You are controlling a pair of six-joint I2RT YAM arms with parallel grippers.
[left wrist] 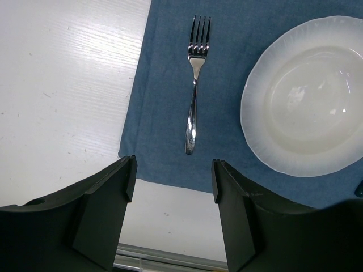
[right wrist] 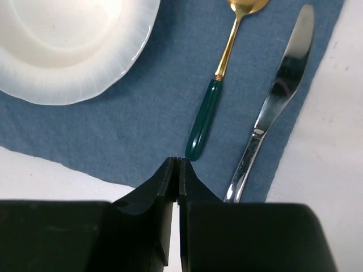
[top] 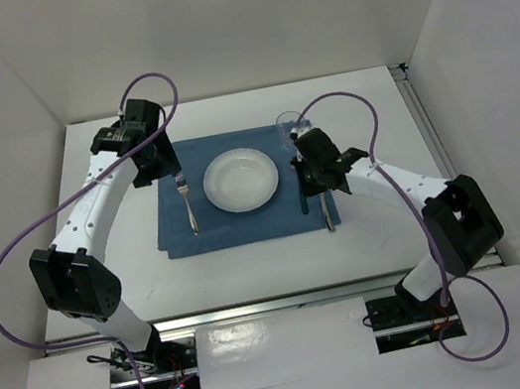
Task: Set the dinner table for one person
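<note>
A blue placemat (top: 245,222) lies on the white dinner table (top: 367,115). A white plate (top: 240,180) sits at its middle, a fork (top: 186,205) to its left. A green-handled gold spoon (right wrist: 212,96) and a knife (right wrist: 272,107) lie to the right of the plate (right wrist: 68,45). A clear glass (top: 285,126) stands at the mat's far right corner. My left gripper (left wrist: 173,173) is open and empty, above the mat's near edge by the fork (left wrist: 194,85). My right gripper (right wrist: 176,164) is shut and empty, just short of the spoon's handle end.
White walls enclose the table on three sides. A metal rail (top: 260,307) runs along the near edge and another (top: 427,130) along the right side. Purple cables (top: 160,86) loop above both arms.
</note>
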